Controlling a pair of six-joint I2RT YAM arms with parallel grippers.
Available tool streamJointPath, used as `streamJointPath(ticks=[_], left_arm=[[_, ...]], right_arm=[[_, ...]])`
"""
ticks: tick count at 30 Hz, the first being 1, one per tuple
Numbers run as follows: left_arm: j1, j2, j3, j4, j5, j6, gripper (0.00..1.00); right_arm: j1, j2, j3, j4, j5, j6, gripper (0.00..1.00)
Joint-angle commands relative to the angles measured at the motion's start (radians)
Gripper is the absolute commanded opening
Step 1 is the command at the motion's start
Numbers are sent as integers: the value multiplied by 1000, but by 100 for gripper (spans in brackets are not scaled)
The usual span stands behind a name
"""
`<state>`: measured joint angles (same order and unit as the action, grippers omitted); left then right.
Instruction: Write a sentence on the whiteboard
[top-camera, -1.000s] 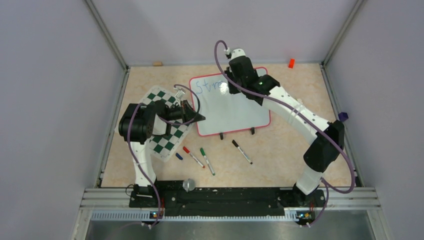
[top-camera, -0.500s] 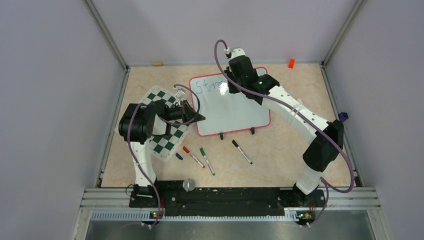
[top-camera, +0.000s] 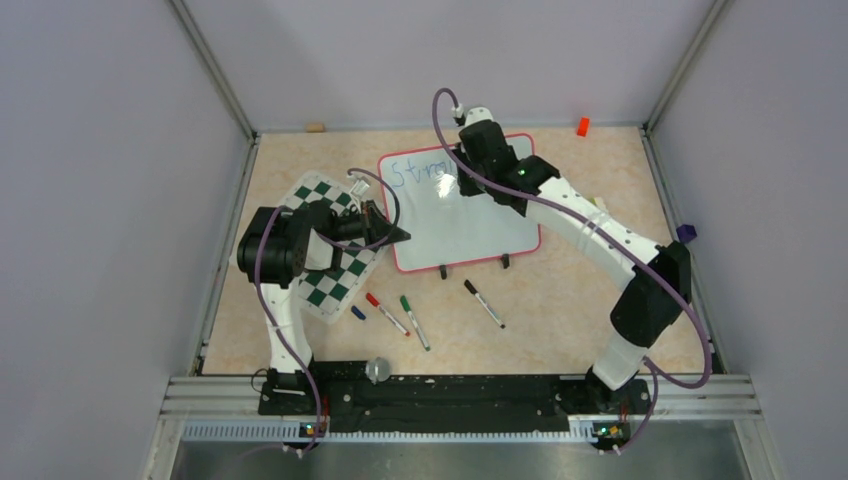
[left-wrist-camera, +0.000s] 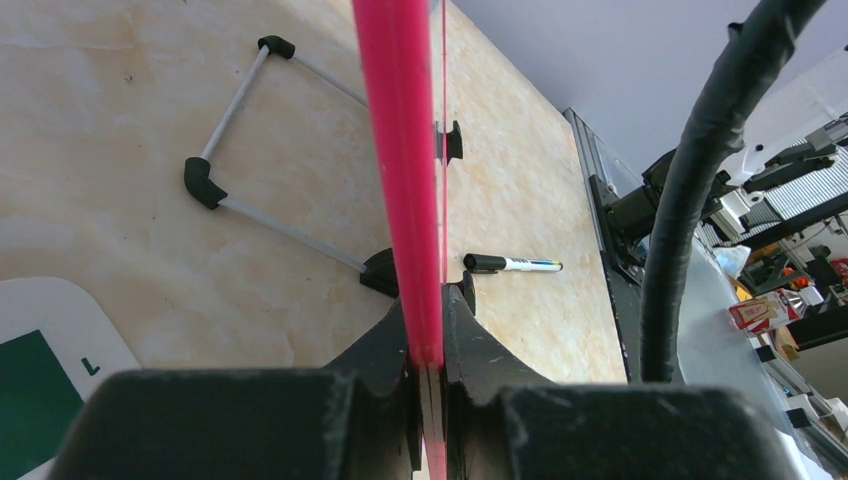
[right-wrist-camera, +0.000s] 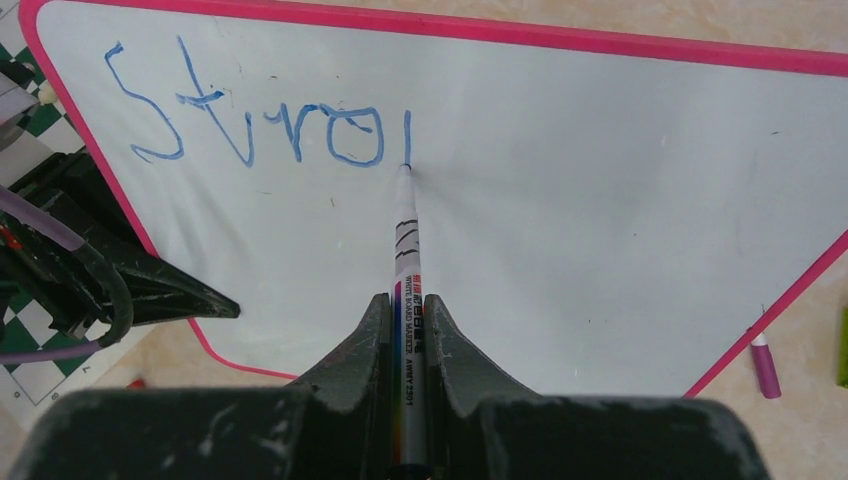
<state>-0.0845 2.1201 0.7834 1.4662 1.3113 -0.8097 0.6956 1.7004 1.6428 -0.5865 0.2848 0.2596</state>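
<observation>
1. the large glossy white whiteboard with rounded corners and a thin red-pink frame sits on the beige marbled table, toward the far middle. its two small black clips are on the near long edge.
2. the left gripper reaches in from the left and is clamped narrow on the board's left edge. in the left wrist view the red-pink frame runs straight up out of the pinched black fingers.
3. the right gripper hangs over the board's far middle part, closed tight around a white whiteboard marker with a printed barrel. the marker sticks out between the two fingers.
4. the blue handwritten sentence reads "stro" along the board's top left, followed by one upright blue stroke. the marker's tip touches the board at the lower end of that stroke.
5. the green-and-white checkered chessboard mat lies just left of the board, under the left arm.
6. three loose markers lie on the table near of the board: a red-capped one, a green-capped one and a black-capped one. a small blue cap lies near the mat's near edge.
7. a small orange object sits at the table's far edge, well apart from the board.
</observation>
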Motion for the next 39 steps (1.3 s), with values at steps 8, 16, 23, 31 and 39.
streamJointPath(ticks=[8, 16, 23, 31, 39], left_arm=[[11, -5, -3, 154, -14, 96, 5], [11, -6, -4, 154, -14, 97, 5], [11, -6, -3, 154, -14, 98, 5], [11, -5, -2, 154, -14, 98, 5], [11, -4, -2, 154, -14, 97, 5]], right_arm=[[-21, 19, 66, 2, 36, -10, 0], [-33, 63, 147, -9, 38, -30, 0], [-53, 74, 170, -28, 59, -35, 0], [-61, 65, 149, -39, 59, -29, 0], [-61, 32, 89, -39, 69, -17, 0]])
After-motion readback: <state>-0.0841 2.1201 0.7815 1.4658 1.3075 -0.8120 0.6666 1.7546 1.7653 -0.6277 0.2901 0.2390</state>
